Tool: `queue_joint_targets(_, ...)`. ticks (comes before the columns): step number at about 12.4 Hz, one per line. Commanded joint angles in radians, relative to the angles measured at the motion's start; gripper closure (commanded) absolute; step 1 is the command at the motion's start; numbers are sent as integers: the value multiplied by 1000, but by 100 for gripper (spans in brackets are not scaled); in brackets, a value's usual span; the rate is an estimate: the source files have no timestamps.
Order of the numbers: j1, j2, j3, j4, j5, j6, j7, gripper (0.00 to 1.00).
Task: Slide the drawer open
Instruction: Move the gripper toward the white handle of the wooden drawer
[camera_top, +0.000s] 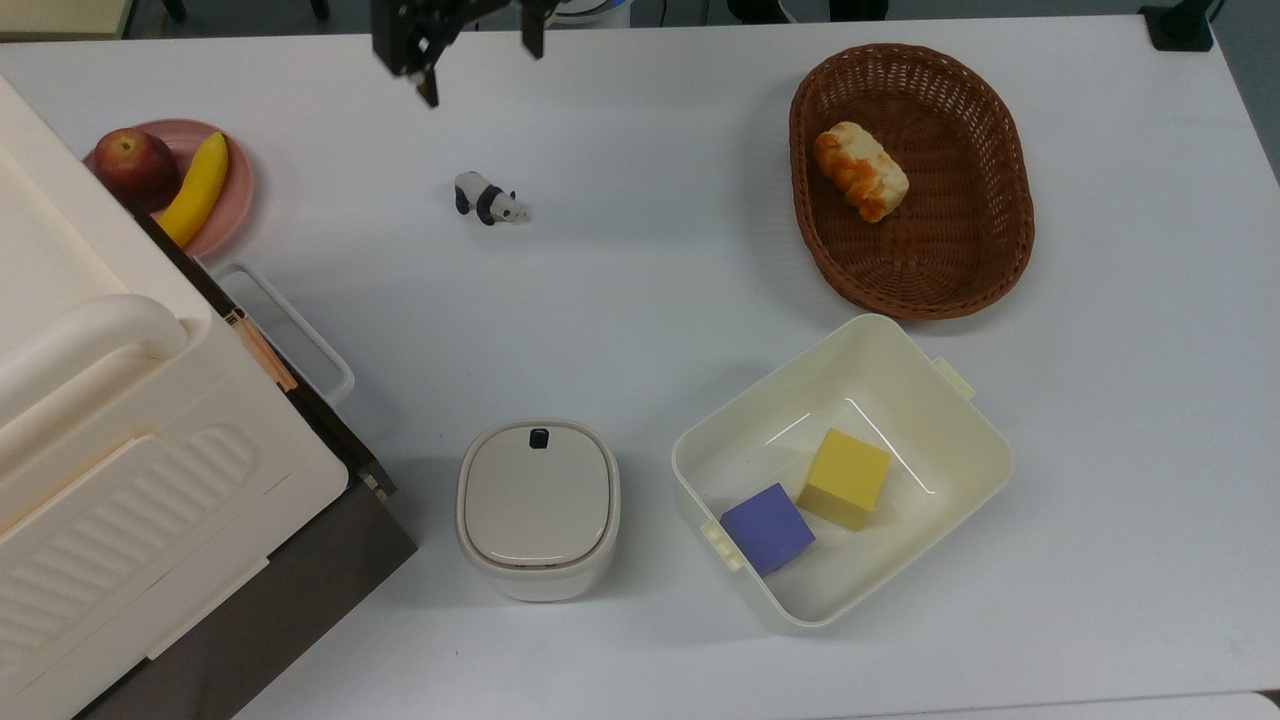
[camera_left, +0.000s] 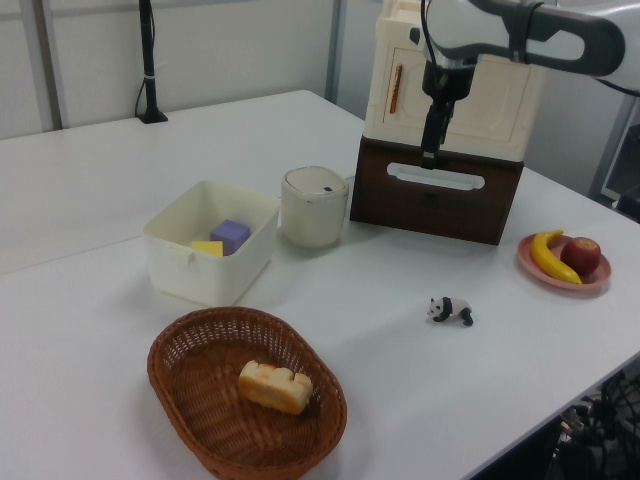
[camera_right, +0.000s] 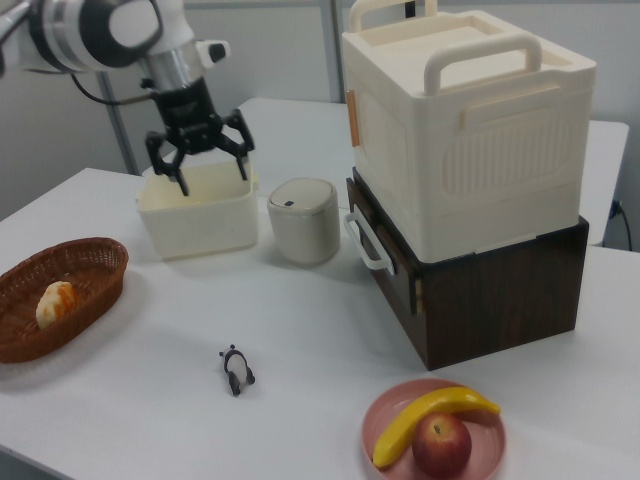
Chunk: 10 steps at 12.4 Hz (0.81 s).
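Note:
The drawer (camera_left: 432, 205) is the dark brown front panel under the cream ribbed box, and it sits flush with its wooden cabinet. Its white loop handle (camera_left: 435, 178) sticks out toward the table; the same handle (camera_top: 290, 330) shows at the top view's left, and the handle (camera_right: 364, 240) shows near the right view's middle. My gripper (camera_right: 214, 176) hangs open and empty high above the table, well apart from the drawer (camera_right: 396, 268) in the right view. In the left view my gripper (camera_left: 431, 158) is edge-on, lined up just above the handle. My gripper (camera_top: 480, 72) enters at the top view's upper edge.
A cream open tub (camera_top: 900, 380) holds a yellow and a purple cube. A lidded cream bin (camera_top: 538, 508) stands beside the cabinet. A toy panda (camera_top: 488, 199), a pink plate (camera_top: 235, 185) with apple and banana, and a wicker basket (camera_top: 1000, 200) with bread lie around.

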Motion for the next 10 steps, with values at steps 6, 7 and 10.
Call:
queue_joint_targets(6,-108,160,-4,-25,-30,380,-168,0)
queue_joint_targets(7,-112,174,-4,-24,-30,394,-168,0)
queue_joint_targets(10,-131,199,-10,-21,-33,417,-166,0)
